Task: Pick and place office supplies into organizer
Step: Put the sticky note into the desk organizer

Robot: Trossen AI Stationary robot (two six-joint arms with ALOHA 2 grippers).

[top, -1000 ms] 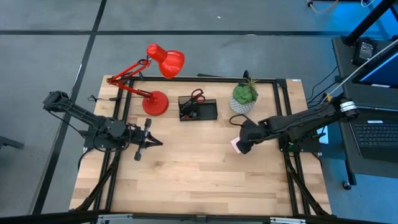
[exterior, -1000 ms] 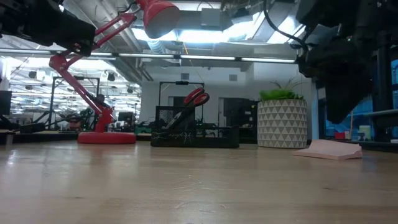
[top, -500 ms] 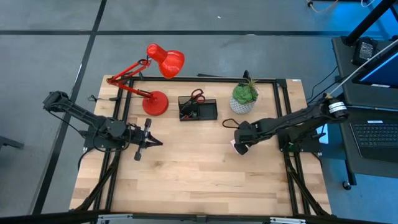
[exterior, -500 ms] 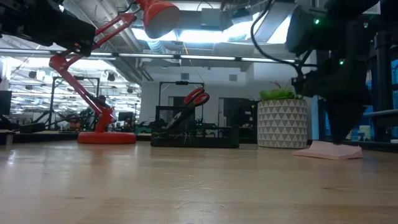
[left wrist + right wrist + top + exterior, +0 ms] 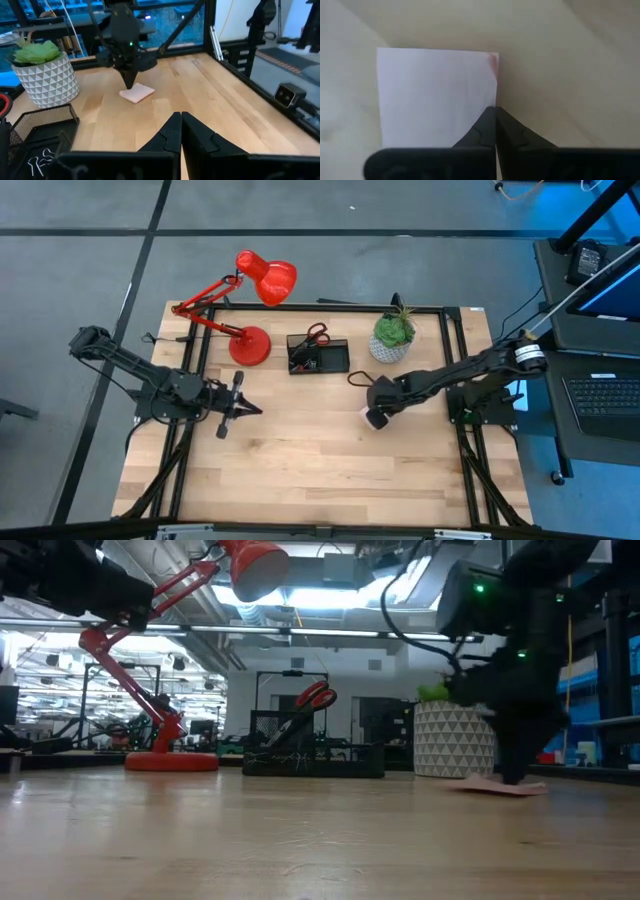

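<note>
Right gripper (image 5: 374,418) has just snapped fully shut and slid toward the table's middle, and the pink pad (image 5: 136,92) moved with it, so I reckon I'm pushing or pinning it, not lifting it, since the pad lies flat on the wood. My closed fingertips sit on the pad's edge, with the organizer (image 5: 318,356) well apart, back by the lamp (image 5: 248,298) and plant (image 5: 392,332). Left gripper (image 5: 243,409) is also shut, waiting on its own side.
</note>
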